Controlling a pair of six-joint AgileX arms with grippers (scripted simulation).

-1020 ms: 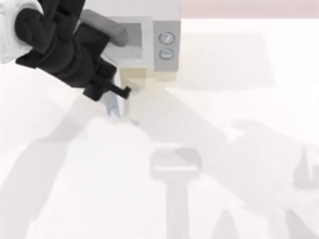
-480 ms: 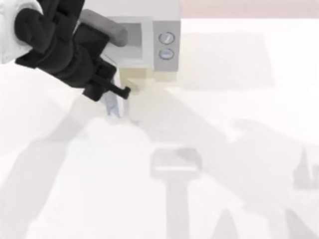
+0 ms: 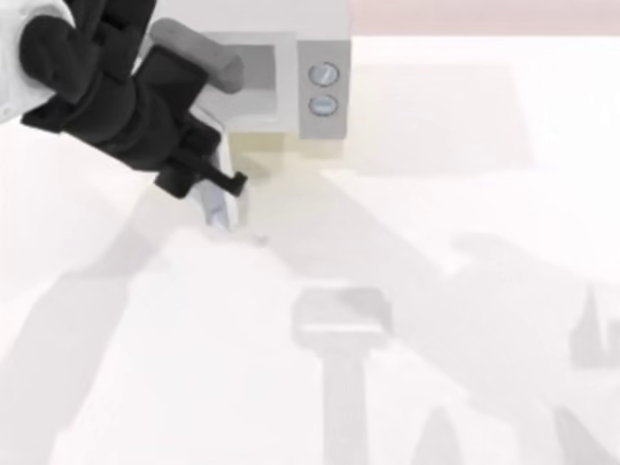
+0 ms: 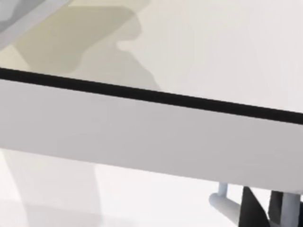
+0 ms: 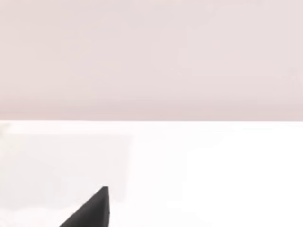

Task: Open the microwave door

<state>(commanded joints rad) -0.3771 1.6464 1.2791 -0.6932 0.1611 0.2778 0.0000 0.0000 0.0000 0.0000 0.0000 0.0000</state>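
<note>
- Two arms are fitted; only the left gripper (image 3: 225, 184) is at work, just in front of the microwave (image 3: 281, 77) at the top view's upper left
- Compared with one second ago, the left gripper is displaced slightly leftward and away from the cavity, and the microwave door (image 3: 218, 199) is swung with it
- The pale interior (image 3: 254, 82) is exposed; the door is judged to be partly open, with more swing left
- In the left wrist view the door (image 4: 142, 137) fills the frame edge-on, with its bar handle (image 4: 227, 210) beside the dark fingers (image 4: 251, 213)
- The left gripper is judged to be closed narrowly on the handle
- The right gripper (image 5: 90, 213) is parked out of the top view; its opening cannot be told
</note>
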